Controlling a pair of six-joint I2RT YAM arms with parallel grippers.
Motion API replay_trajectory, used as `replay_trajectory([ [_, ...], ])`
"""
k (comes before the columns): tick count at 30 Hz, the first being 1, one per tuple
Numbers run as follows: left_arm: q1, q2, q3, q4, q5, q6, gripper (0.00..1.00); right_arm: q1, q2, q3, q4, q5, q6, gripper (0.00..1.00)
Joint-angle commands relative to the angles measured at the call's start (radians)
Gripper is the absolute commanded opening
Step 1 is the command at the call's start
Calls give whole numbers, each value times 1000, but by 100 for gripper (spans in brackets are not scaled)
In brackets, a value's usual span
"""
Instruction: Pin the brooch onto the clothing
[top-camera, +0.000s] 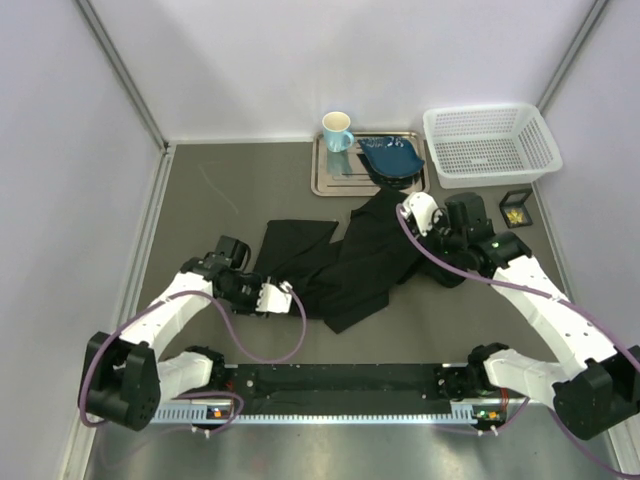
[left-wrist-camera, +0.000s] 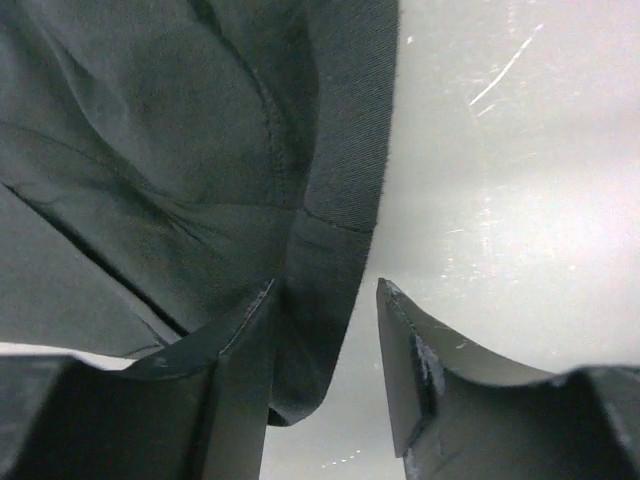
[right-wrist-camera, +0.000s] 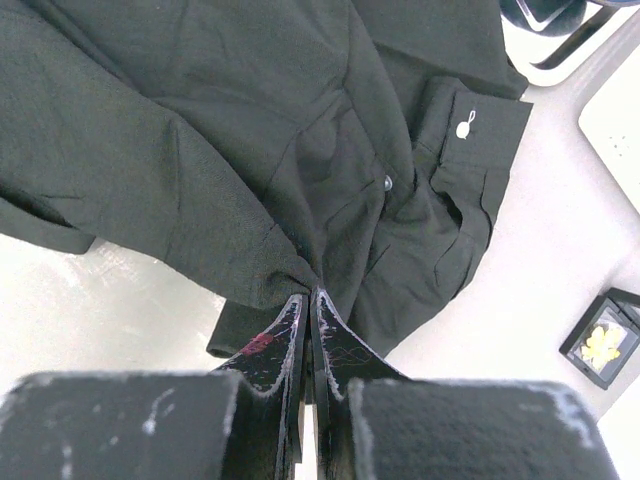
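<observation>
Right wrist: brooch (right-wrist-camera: 603, 345) in black box (right-wrist-camera: 572, 345) (off shirt (right-wrist-camera: 200, 150)); right jaws pinch shirt, left jaws released

A robot lab cell: white walls (top-camera: 60, 150) and metal posts (top-camera: 122, 72) box in the grey table (top-camera: 220, 185) ahead of the fingers (right-wrist-camera: 272, 345), a mounting rail (top-camera: 340, 384) behind them

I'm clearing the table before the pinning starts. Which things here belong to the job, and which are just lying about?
Belongs to the job:
- black shirt
- golden leaf brooch, inside a small black box

Just lying about:
- mug
- metal tray
- blue dish
- white basket
</observation>
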Motion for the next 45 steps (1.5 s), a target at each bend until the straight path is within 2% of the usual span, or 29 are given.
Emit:
replay_trajectory([
  [1, -16, 25, -14, 134, -68, -49, 45, -11, -39, 35, 9, 1, 26, 0],
  [3, -20, 26, -22, 163, -86, -73, 38, -10, -45, 32, 11, 1, 32, 0],
  [4, -19, 29, -26, 174, -86, -86, 30, -10, -51, 32, 11, 3, 37, 0],
  [6, -22, 16, -19, 173, -71, -124, 22, -11, -52, 32, 11, 1, 41, 0],
  [7, -20, 8, -13, 173, -42, -154, 12, -10, -54, 33, 9, 1, 40, 0],
  [9, -22, -13, 36, 159, -17, -245, 5, -11, -55, 39, 13, -3, 34, 0],
  [10, -20, -20, 56, 160, -5, -377, 1, -11, -55, 44, 13, -2, 32, 0],
  [12, -16, -20, 133, 168, -2, -571, 0, -10, -54, 71, 19, 6, 32, 0],
  [14, 0, -10, 202, 165, 36, -674, 0, -17, -54, 93, 37, 32, 32, 0],
  [18, 85, 2, 357, 271, 41, -1002, 0, -71, -5, 197, 135, 62, 53, 0],
  [21, 138, 26, 496, 311, 33, -1136, 0, -126, 40, 328, 175, 70, 101, 0],
  [25, 142, 69, 709, 326, 47, -1182, 0, -137, 75, 484, 192, 38, 127, 0],
  [27, 139, 115, 818, 265, 101, -1169, 0, -137, 81, 569, 190, 30, 147, 0],
  [28, 139, 134, 874, 213, 90, -1184, 0, -137, 81, 594, 189, 24, 149, 0],
  [29, 141, 169, 993, 175, 84, -1196, 0, -135, 81, 620, 187, 24, 150, 0],
  [32, 139, 186, 1136, 92, 81, -1181, 0, -137, 57, 711, 169, 10, 149, 0],
  [37, 129, 100, 1164, 108, 46, -1121, 0, -138, -3, 798, 149, -31, 143, 0],
  [40, 129, 10, 1136, 134, 49, -1066, 0, -138, -46, 831, 152, -97, 113, 0],
  [45, 129, -160, 1112, 162, 64, -1061, 0, -137, -103, 910, 138, -158, 135, 0],
])
